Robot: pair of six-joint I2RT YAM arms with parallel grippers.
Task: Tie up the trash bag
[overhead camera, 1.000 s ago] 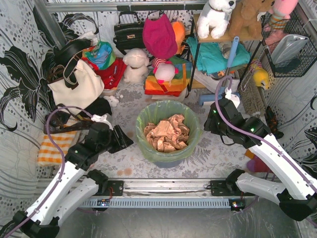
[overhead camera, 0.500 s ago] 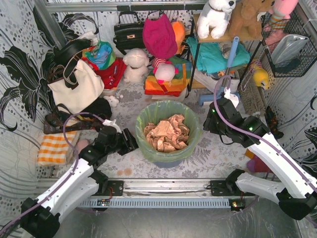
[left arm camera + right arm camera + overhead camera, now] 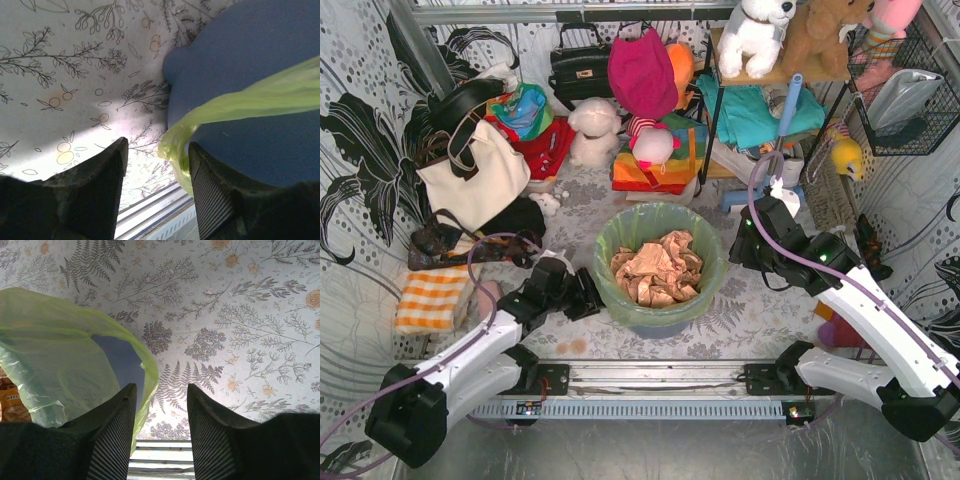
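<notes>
The light-green trash bag (image 3: 625, 229) lines a round blue-grey bin (image 3: 660, 320) in the middle of the table, with crumpled tan paper (image 3: 658, 267) inside. My left gripper (image 3: 588, 296) is open just left of the bin's lower side; in the left wrist view a fold of the bag's overhang (image 3: 176, 145) hangs between the open fingers, by the right finger (image 3: 215, 200), with the bin (image 3: 250, 75) behind. My right gripper (image 3: 738, 250) is open at the bin's right rim; in the right wrist view the bag's edge (image 3: 147, 375) hangs beside the left finger (image 3: 112, 440).
A cream tote bag (image 3: 472, 175) with dark straps, an orange striped cloth (image 3: 430, 298) and dark items lie at left. Plush toys, a black handbag (image 3: 578, 65) and coloured cloths crowd the back. A shelf (image 3: 760, 80) and wire basket (image 3: 910, 100) stand at right. A metal rail (image 3: 650, 375) runs along the near edge.
My left gripper has moved down and a little to the right, close to the bin's left side. The right gripper has barely moved.
</notes>
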